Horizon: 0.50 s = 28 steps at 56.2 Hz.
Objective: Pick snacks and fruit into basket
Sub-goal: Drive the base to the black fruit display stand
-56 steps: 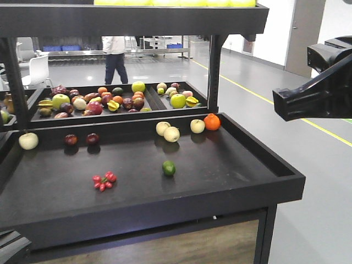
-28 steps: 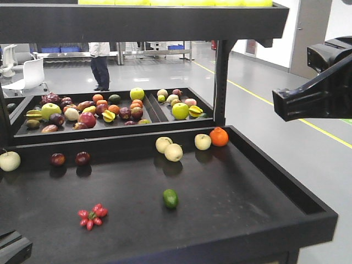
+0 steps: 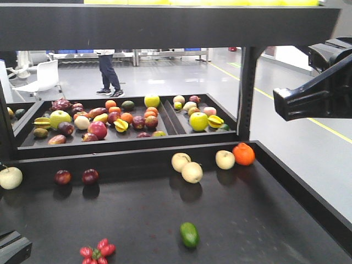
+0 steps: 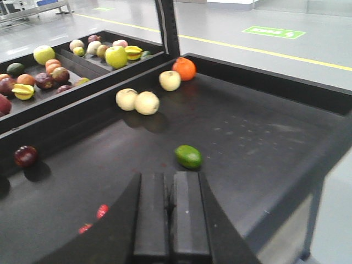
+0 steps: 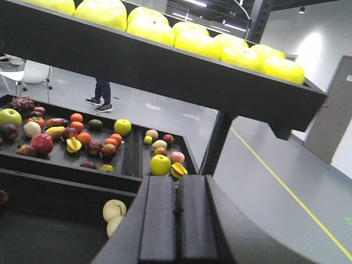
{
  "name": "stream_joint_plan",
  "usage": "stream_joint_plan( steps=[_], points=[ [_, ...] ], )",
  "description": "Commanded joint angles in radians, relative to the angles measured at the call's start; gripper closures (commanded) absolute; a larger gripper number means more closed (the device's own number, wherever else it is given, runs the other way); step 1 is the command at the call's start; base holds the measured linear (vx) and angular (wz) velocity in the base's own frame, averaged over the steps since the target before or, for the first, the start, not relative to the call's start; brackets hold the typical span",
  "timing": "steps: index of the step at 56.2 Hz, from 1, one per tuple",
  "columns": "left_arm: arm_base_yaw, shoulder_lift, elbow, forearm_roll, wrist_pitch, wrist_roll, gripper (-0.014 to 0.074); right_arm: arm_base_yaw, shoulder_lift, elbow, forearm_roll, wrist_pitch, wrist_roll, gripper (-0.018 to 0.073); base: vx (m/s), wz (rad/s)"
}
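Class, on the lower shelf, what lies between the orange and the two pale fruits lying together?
A single pale apple, beside the orange, apart from the pale pair; the front-facing view shows it.

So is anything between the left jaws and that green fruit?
Nothing visible: only bare tray lies between the shut left jaws and the green fruit; the red cluster sits off to one side.

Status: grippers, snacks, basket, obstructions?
Left gripper shut, empty. Right gripper shut, empty. No snacks or basket in view. Green fruit loose on tray.
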Motion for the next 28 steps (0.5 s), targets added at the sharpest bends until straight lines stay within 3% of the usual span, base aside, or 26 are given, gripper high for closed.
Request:
stream_joint_plan(
  steps=[1,28],
  points=[
    [-0.005,0.0,-0.029,-0.004,-0.08,-0.006,0.0602,-0.005,-0.014,-0.03,-0.073,-0.029,-0.007,0.0566,0.31,0.14],
    [-0.005,0.0,-0.029,-0.004,-0.08,-0.006,0.0602,-0.005,-0.014,-0.03,-0.073,-0.029,-0.006,0.0566,0.25,0.17]
  ],
)
